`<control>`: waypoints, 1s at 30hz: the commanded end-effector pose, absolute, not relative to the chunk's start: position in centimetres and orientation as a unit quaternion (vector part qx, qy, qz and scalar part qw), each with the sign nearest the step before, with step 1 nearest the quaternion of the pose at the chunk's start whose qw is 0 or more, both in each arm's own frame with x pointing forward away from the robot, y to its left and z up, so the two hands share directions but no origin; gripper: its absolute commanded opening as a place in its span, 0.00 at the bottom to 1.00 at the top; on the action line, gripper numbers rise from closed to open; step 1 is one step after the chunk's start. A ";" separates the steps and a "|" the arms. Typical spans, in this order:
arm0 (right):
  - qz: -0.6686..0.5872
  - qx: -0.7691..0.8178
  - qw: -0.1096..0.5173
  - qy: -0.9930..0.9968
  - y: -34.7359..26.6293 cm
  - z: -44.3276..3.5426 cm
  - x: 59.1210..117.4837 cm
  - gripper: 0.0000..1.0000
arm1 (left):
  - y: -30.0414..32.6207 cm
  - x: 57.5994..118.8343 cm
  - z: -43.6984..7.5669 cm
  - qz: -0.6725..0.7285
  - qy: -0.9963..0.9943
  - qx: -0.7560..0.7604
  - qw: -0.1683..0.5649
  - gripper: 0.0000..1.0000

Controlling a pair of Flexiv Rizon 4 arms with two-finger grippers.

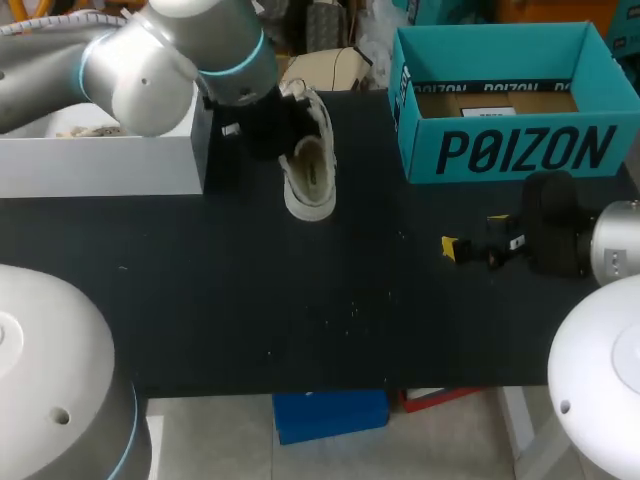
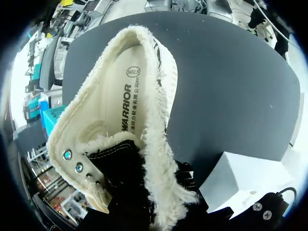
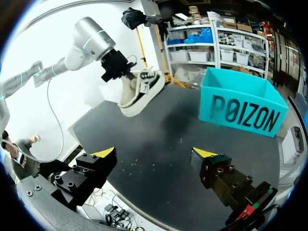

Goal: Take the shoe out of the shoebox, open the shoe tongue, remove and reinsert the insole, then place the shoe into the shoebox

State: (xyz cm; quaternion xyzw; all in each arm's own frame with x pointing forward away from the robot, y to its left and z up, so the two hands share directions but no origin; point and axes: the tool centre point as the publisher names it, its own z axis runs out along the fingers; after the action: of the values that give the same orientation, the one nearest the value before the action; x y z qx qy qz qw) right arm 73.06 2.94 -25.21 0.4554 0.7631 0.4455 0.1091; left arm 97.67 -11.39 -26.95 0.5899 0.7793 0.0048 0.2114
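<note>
The left fingers (image 3: 117, 72) are clamped on the collar of the shoe (image 3: 140, 89) and hold it tilted above the table (image 1: 300, 320); their yellow tips are hidden by the shoe. The right fingers (image 3: 104, 153) stand wide apart with nothing between them, high over the table's right side, in front of the shoebox (image 1: 500, 150). The shoe hangs near the far edge, between a white box (image 1: 100, 165) and the open teal shoebox, apart from both. A wide bare stretch of table lies toward the near edge. The left wrist view best shows the shoe's inside: fleece lining and the insole (image 2: 120, 101) within. Only the right wrist view shows the gap under the sole.
</note>
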 end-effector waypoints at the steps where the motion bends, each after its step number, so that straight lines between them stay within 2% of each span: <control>1: 0.447 0.456 0.110 0.762 3.0 -25.4 73.0 1.00 | -5.6 96.8 -18.4 0.015 0.818 0.510 0.267 0.00; 10: 0.447 0.456 0.110 0.762 3.0 -25.4 73.0 1.00 | 4.4 99.5 -15.4 0.014 0.873 0.383 0.300 0.00; 22: 0.447 0.456 0.110 0.762 3.0 -25.4 73.0 1.00 | 17.1 104.3 -16.5 -0.025 0.920 0.231 0.316 0.00; 30: 0.447 0.456 0.110 0.762 3.0 -25.4 73.0 1.00 | 19.2 104.9 -17.1 -0.026 0.930 0.199 0.308 0.00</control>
State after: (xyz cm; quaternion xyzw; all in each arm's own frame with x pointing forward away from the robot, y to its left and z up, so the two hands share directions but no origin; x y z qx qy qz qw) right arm 73.06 2.95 -25.21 0.4554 0.7630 0.4455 0.1091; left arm 104.79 19.27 -17.08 0.1986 0.9302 -0.0270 0.3074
